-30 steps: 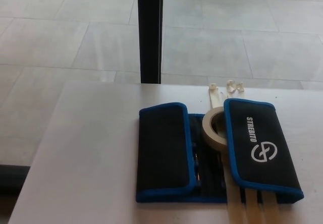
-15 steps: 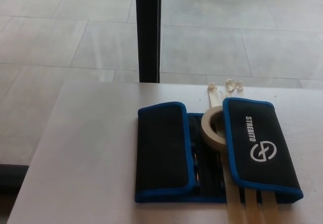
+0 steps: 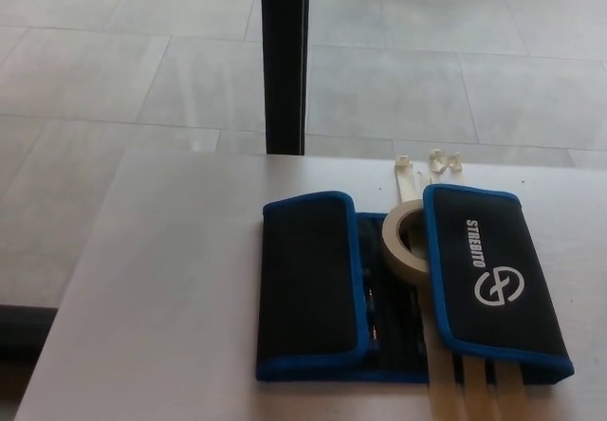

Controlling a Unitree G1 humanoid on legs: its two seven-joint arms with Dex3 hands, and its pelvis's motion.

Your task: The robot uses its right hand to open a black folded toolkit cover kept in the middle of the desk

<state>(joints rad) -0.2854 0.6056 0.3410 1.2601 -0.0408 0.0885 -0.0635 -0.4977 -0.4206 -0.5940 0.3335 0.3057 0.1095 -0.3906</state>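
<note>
While neither of my hands shows, the toolkit cover (image 3: 408,283) lies on the desk (image 3: 171,279), a tape roll (image 3: 400,241) against its right flap.

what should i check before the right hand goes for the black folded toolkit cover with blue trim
1. Black fabric toolkit cover with blue trim on the pale desk: ok, near the middle.
2. Both flaps folded inward: ok, logo flap on the right side, plain flap on the left.
3. Beige masking tape roll wedged by the logo flap's edge: not ok, may shift.
4. Beige tape strips under the cover: cannot tell if stuck.
5. Right hand position: cannot tell, not in view.
</note>
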